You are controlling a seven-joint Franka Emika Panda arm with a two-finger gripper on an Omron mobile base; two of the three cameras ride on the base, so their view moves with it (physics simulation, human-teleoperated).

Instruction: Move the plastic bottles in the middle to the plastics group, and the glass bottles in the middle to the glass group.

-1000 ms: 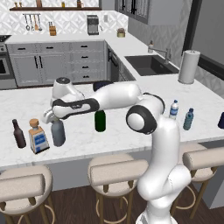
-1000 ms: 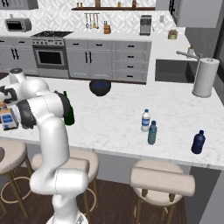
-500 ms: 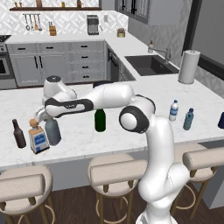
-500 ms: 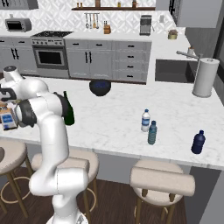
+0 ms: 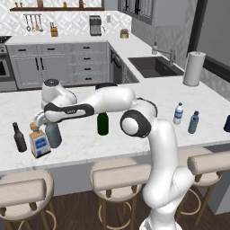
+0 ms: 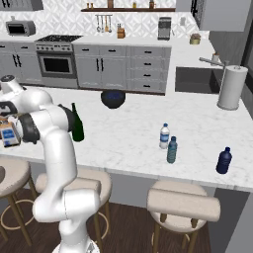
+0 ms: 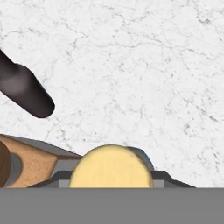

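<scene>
carried further left since half a second ago, the stout grey-blue bottle [image 5: 53, 134] now stands upright on the marble counter [image 5: 134, 134] just beside the square blue-labelled bottle [image 5: 39, 143], with the small dark brown bottle [image 5: 19, 137] a little further left. the gripper [image 5: 41, 120] sits low over the grey-blue bottle's top; from the hand camera its tan cap [image 7: 111, 167] shows close below, but whether the jaws clamp it cannot be told. the dark green wine bottle [image 5: 103, 123] stands behind the forearm near the counter's middle. well to the right, the teal-blue plastic bottle [image 5: 193, 122] stands just beside the whitish bottle [image 5: 178, 113], and a dark blue bottle [image 6: 224, 160] stands further right.
</scene>
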